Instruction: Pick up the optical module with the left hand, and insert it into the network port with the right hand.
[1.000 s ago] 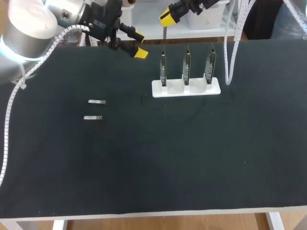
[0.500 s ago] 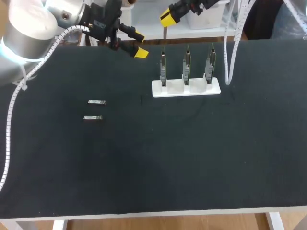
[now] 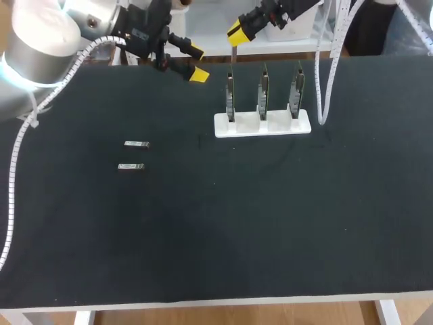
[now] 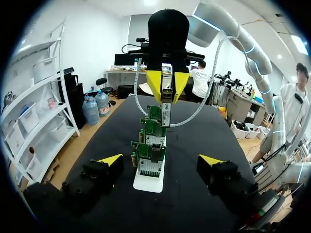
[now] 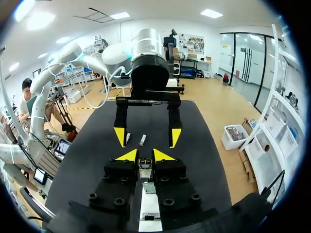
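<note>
Black table [image 3: 270, 223] is filling the head view, unchanged from 1 s ago.

Left arm [image 3: 40, 47] is sitting at the far left corner exactly as before. The left gripper [image 3: 197, 61] is hanging over the table's far edge with its fingers wide apart and nothing between them. In its wrist view the 2 yellow tips are flanking the card row from well apart.

Right arm [image 3: 291, 5] is the only thing that has shifted. Compared with 0.5 s ago, the right gripper [image 3: 235, 34] is sitting a little lower in the head view, closer to the cards. Its fingers are clamped on the optical module [image 3: 232, 55], which is hanging straight down below the tips, directly above the leftmost card. I cannot tell whether module and card are touching.

White base [image 3: 262, 124] is standing near the far edge, right of the left gripper and apart from it. It is carrying 3 upright network cards [image 3: 262, 91] in a row.

From the left wrist view the 3 cards are lining up one behind another, with the held module showing beyond the nearest one.

2 spare modules [image 3: 137, 144] are lying flat side by side on the table's left half, well apart from the base, where they lay 1 s ago.
</note>
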`<act>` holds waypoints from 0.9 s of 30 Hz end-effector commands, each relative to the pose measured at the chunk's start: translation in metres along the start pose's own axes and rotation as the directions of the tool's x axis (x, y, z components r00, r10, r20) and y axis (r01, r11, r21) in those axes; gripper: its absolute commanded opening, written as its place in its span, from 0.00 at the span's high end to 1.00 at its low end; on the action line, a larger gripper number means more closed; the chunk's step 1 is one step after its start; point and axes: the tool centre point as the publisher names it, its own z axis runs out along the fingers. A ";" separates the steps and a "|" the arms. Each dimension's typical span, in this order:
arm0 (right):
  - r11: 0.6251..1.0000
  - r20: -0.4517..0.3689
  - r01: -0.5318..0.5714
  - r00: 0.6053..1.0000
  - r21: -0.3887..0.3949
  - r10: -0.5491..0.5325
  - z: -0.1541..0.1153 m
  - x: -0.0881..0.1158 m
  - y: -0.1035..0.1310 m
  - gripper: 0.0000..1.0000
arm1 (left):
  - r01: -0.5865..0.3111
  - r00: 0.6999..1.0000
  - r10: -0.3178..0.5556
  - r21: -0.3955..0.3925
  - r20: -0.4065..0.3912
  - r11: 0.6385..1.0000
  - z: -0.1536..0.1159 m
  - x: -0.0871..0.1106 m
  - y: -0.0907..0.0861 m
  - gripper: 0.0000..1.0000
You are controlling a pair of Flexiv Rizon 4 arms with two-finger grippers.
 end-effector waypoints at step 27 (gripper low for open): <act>0.923 -0.021 -0.017 1.000 -0.385 0.010 0.016 0.014 -0.012 1.00 | 0.000 1.000 0.000 0.002 -0.003 1.000 0.000 -0.001 0.001 0.00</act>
